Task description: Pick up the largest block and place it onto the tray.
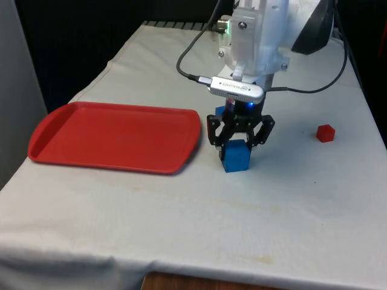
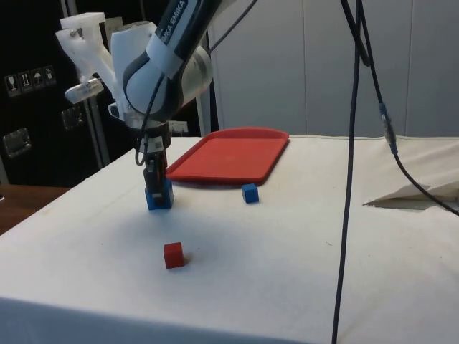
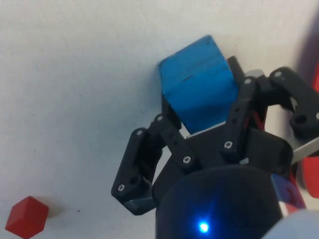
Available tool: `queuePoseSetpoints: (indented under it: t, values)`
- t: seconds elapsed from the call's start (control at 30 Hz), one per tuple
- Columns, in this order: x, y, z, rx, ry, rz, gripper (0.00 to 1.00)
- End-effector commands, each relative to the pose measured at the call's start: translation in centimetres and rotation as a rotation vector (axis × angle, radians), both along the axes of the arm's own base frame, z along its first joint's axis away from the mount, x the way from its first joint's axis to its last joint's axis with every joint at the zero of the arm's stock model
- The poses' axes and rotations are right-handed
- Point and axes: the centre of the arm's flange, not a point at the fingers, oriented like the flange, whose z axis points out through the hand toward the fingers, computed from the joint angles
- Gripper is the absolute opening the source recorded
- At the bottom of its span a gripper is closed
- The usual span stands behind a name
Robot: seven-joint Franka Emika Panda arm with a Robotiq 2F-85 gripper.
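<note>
The gripper [image 1: 240, 141] is down on the big blue block [image 1: 236, 156], its jaws closed on the block's upper part, one finger on each side; the wrist view shows the block [image 3: 198, 89] pinched between the fingertips. The block sits on the cloth just off the tray's [image 1: 115, 134] near corner, toward the front view's right. A small blue block [image 2: 249, 192] lies beyond it near the tray edge, and a red block [image 1: 325, 133] lies well apart toward the front view's right.

To do the lift well, I judge the grip should be firm and square before rising, since the block looks slightly turned between the fingers in the wrist view. Rise straight up high enough to clear the tray's raised rim, then carry across toward the tray's middle and lower before letting go.

The arm comes in from above, wrist bent so the gripper [image 2: 154, 175] points straight down at the cloth, forearm angled over the block from the robot's side
</note>
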Motion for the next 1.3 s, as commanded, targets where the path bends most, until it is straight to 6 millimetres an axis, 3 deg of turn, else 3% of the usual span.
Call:
queuePoseSetpoints:
  t: [0.0,0.27,0.57,1.27]
  values:
    - [0.0,0.0,0.0,0.0,-0.001,0.0,0.02]
    - [0.1,0.0,-0.2,0.007,-0.005,0.002,0.02]
    - [0.2,-0.1,1.2,0.006,-0.006,-0.003,0.02]
    - [-0.8,-1.0,7.6,0.037,-0.01,-0.024,0.02]
